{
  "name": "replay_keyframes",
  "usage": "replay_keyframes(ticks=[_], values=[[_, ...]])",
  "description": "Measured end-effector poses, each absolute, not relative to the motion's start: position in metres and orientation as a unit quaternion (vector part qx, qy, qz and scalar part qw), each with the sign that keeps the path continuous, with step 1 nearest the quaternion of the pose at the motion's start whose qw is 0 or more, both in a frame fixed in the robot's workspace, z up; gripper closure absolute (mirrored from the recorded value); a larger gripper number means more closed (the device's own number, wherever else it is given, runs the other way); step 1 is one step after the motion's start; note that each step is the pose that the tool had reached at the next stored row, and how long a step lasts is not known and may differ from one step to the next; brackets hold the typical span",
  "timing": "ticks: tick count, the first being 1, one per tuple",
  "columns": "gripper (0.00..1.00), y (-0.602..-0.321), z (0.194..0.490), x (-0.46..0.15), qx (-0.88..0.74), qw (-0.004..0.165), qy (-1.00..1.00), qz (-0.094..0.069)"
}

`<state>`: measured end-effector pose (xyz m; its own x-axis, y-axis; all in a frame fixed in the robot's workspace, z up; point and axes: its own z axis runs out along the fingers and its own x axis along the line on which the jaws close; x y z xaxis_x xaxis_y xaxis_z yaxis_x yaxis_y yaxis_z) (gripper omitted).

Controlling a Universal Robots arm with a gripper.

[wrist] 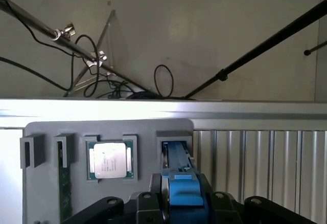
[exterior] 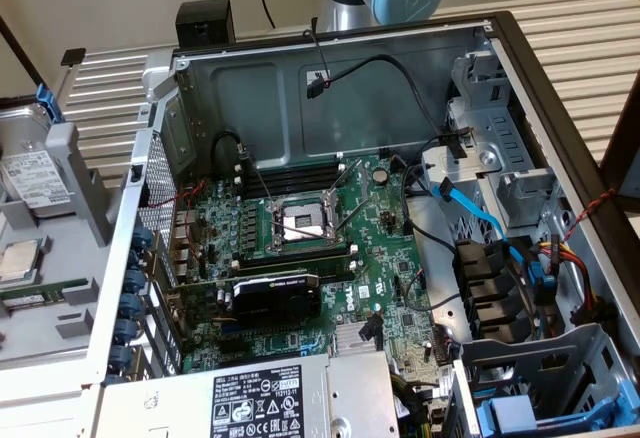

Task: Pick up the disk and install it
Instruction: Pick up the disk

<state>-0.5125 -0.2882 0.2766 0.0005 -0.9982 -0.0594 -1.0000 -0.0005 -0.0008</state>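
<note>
The disk (exterior: 35,180), silver-grey with a white label and a blue rail, stands on edge in a slot of the grey holder (exterior: 75,168) at the exterior view's left edge. The wrist view looks along the disk's blue carrier rail (wrist: 176,157) as it rises out of the holder's slot (wrist: 143,132). My gripper (wrist: 181,196) straddles the near end of that rail. Its black fingers (wrist: 153,201) sit tight against both sides of the blue plastic, with no gap showing. The disk still rests in the slot.
A square processor chip (wrist: 110,160) lies in the holder beside the disk. The open computer case (exterior: 330,78) spans the middle, with motherboard, cables and a labelled power-supply box (exterior: 260,398). Grey drive cages (exterior: 500,168) line its right side.
</note>
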Motion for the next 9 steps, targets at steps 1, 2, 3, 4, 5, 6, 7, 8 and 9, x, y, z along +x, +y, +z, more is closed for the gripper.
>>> replay_keyframes(ticks=[1,2,3,4,5,6,7,8,9], values=[[0.62,-0.2882,0.2765,-0.5125,-0.707,0.020,0.707,0.022],[0.62,-0.2885,0.2765,-0.5124,-0.707,0.019,0.707,0.024],[0.62,-0.2888,0.2765,-0.5123,-0.707,0.019,0.707,0.026],[0.62,-0.2887,0.2766,-0.5123,-0.707,0.018,0.707,0.026],[0.62,-0.2887,0.2766,-0.5123,-0.707,0.017,0.707,0.027],[0.62,-0.2887,0.2767,-0.5122,-0.707,0.016,0.707,0.029],[0.62,-0.2888,0.2767,-0.5117,-0.707,0.014,0.707,0.030],[0.62,-0.2888,0.2767,-0.5110,-0.707,0.012,0.707,0.031],[0.62,-0.2887,0.2767,-0.5107,-0.707,0.012,0.707,0.031]])
